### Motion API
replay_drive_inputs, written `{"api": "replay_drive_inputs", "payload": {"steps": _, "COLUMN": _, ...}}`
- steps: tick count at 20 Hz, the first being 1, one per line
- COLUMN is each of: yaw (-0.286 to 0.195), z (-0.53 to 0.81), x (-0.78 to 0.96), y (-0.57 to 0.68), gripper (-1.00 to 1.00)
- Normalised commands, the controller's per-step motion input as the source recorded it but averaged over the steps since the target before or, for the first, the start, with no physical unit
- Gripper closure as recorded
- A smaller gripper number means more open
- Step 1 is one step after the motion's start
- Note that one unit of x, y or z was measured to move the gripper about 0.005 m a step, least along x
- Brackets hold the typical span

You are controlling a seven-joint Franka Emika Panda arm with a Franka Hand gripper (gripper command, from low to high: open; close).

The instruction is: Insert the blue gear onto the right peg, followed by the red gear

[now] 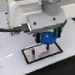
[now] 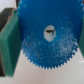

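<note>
The gripper (image 1: pixel 47 38) is hanging low over the plate (image 1: pixel 32 54), and its fingers (image 2: pixel 9 42) are clamping the blue gear (image 1: pixel 47 39) by the rim, one green pad on each side. In the exterior view the gear is sitting just above the end of the plate nearer that view's right, close to the grey surface but whether it is touching I cannot tell. The plate is lying flat on the white table (image 1: pixel 13 67), its black border showing clean on the near edge and the end toward the view's left; bare table is running all around it, with plenty of room toward the front edge.

In the wrist view the gear (image 2: pixel 50 42) is filling nearly the whole picture, teeth cut off at two sides. Through its centre hole something small and dark is showing, too blurred to call a peg for certain. The right peg itself is showing as a short dark post just below the gear in the exterior view. The other peg (image 1: pixel 33 52) is showing as a clear dark post. The arm (image 1: pixel 28 11) is blocking the back of the table, and the red gear is not showing in either view.
</note>
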Motion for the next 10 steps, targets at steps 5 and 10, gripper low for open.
{"api": "replay_drive_inputs", "payload": {"steps": 5, "yaw": 0.0, "z": -0.08, "x": 0.29, "y": 0.0, "gripper": 1.0}}
{"api": "replay_drive_inputs", "payload": {"steps": 10, "yaw": 0.0, "z": -0.01, "x": 0.33, "y": 0.0, "gripper": 1.0}}
